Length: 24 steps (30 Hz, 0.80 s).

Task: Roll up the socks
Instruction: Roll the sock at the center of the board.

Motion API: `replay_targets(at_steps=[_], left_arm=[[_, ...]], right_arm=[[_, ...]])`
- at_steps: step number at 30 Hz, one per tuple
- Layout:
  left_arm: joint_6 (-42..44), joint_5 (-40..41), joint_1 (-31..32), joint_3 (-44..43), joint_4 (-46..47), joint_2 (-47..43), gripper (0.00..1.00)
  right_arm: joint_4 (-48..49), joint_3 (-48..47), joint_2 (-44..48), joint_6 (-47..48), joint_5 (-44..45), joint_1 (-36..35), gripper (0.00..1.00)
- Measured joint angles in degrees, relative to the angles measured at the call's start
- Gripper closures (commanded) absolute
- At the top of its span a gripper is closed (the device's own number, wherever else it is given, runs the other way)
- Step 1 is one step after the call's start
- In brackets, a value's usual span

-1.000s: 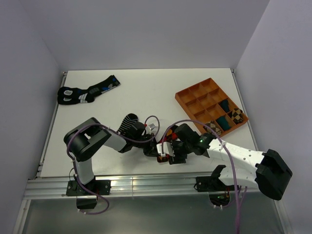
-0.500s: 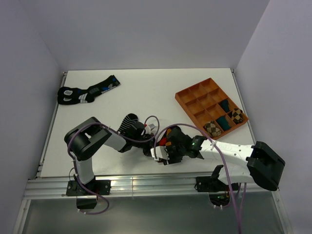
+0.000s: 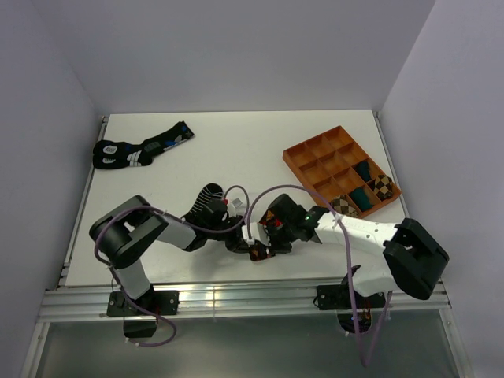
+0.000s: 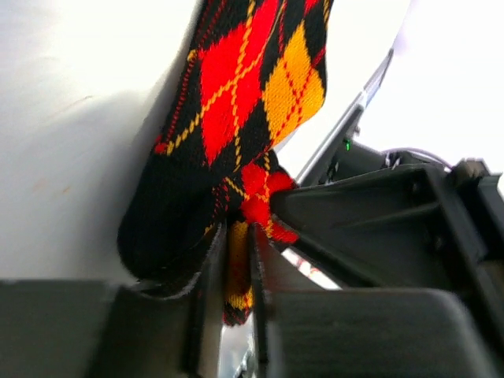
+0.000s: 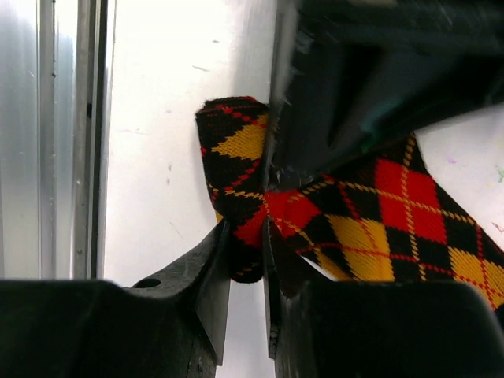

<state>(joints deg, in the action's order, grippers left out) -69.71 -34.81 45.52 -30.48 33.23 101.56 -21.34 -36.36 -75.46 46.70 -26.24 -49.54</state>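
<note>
The long black sock with red and orange argyle diamonds (image 4: 252,87) lies bunched near the table's front edge, mostly hidden under both grippers in the top view (image 3: 258,252). My left gripper (image 4: 235,244) (image 3: 240,240) has a narrow fold of this sock pinched between its fingers. My right gripper (image 5: 246,236) (image 3: 266,240) meets it from the other side and is shut on another fold of the same sock (image 5: 244,205). The short black ankle sock with thin white stripes (image 3: 209,197) lies just behind the left wrist, partly covered by it.
An orange compartment tray (image 3: 315,157) at the right holds rolled bundles (image 3: 344,206) and teal socks (image 3: 362,169). Black socks with blue and white marks (image 3: 138,150) lie at the far left. A metal rail (image 3: 236,295) (image 5: 63,134) runs along the front edge.
The right gripper has moved left to the argyle sock and closed on a fold of it. The left arm's elbow has swung lower and to the left, its grip still on the sock.
</note>
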Motion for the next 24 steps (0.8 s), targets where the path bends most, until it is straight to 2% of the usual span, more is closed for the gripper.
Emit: replay_targets(at_steps=[7,16,24], left_arm=[[1.36,9.38,-0.15,2.03,-5.66,-7.63,0.74],[5.27,22.49,3.17,4.22,-15.13,-17.57,0.71],[9.35,34.82,9.66,11.74,-13.88,-31.17,0.62]], right_arm=[[-12.31,-10.1,-9.07,4.31,-10.03,9.09,0.78],[-30.03,-24.37,-26.34,10.73,-17.68,12.11,0.77],[-38.42,-32.37,-35.41,8.92,-20.26,14.21,0.78]])
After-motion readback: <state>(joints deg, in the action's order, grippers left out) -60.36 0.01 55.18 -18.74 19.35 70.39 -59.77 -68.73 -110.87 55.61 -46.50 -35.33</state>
